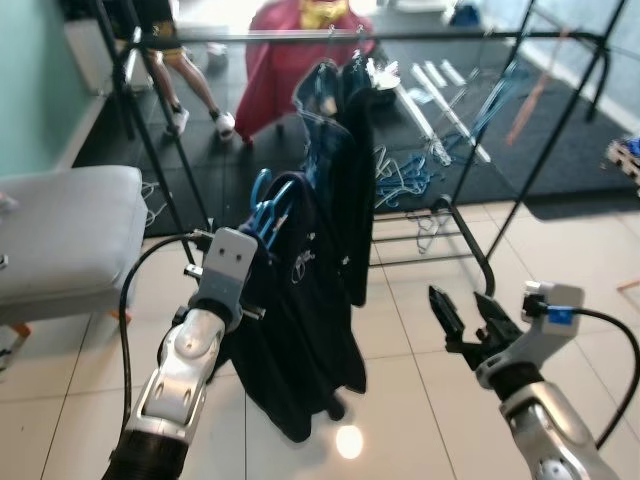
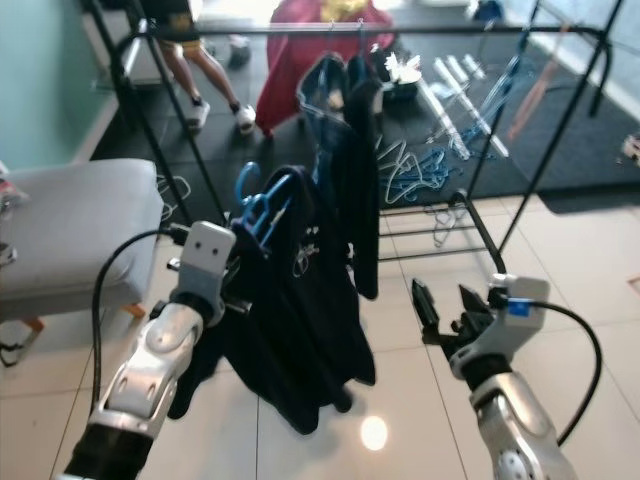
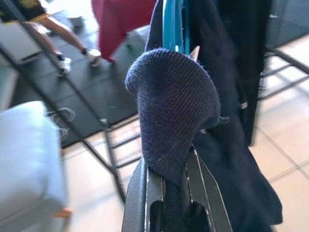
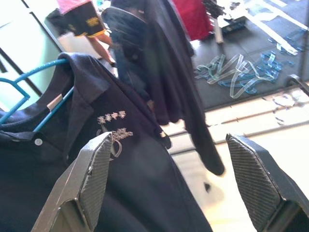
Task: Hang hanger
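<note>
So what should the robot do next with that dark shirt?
Probably lift it toward the black rail. The left pincer is shut on the dark shirt on its blue hanger, well below the rail; the right pincer is open beside it.

Hidden and cut-off parts

The dark shirt point(image 3: 178, 116) covers the left hand's fingertips point(image 3: 193, 183); the person point(image 1: 165, 60) at eleven o'clock is cropped above the legs.

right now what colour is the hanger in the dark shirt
Blue hanger, clearest in the right wrist view, inside the navy shirt.
</note>
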